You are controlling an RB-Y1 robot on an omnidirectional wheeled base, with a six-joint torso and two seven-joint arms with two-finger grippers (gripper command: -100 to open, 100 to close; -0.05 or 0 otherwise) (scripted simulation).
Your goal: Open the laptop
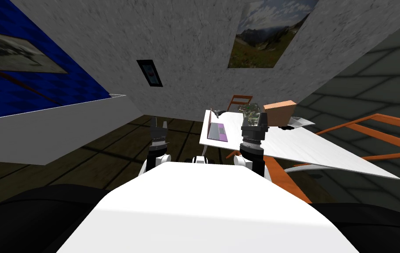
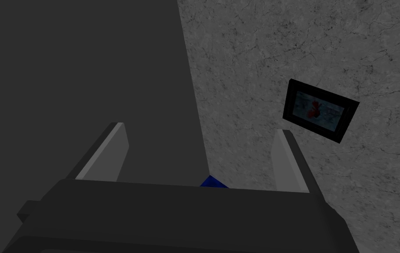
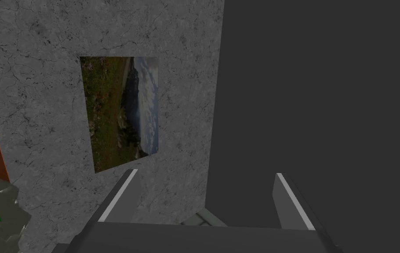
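Purple-keyed laptop [image 1: 218,131] sat on table [image 1: 326,153], lid [image 1: 211,121] raised; left gripper [image 2: 201,136], right gripper [image 3: 205,180] both spread, empty; lid edge needed gentle pushing

- The laptop [image 1: 217,131] is slim, with a grey base and a purple keyboard area on its upper face.
- Its lid is already raised, roughly upright from the left side of the base. The head view shows it almost edge-on as a thin dark, reddish line, so the screen face cannot be read.
- The base lies flat on the white table [image 1: 309,149], close to the table's left edge and towards its near-left corner.
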